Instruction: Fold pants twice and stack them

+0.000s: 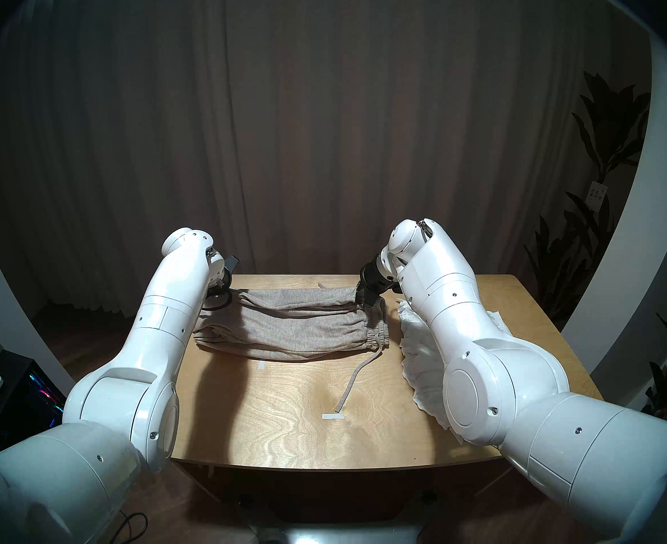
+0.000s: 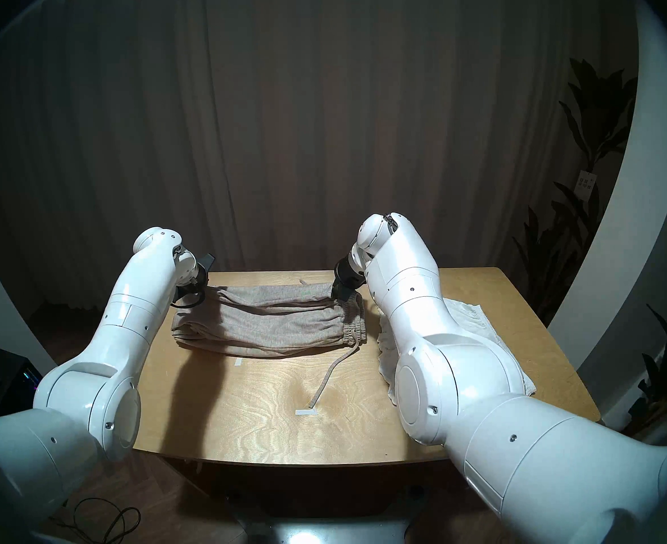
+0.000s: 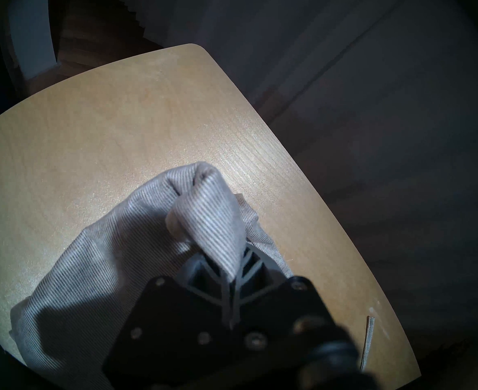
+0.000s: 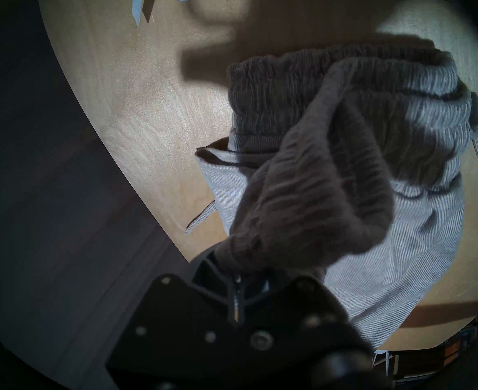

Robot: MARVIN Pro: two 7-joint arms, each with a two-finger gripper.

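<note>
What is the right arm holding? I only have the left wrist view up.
Observer: Its jaws are shut on a gathered edge of the grey pants, held just over the waistband.
Operator: Where's the other garment?
Observer: The white shorts lie on the table to the right of the pants, partly hidden by the right arm.
Operator: Any loose cord on the near side?
Observer: Yes. A drawstring runs from the waistband toward the near edge and ends at a white tape mark.
</note>
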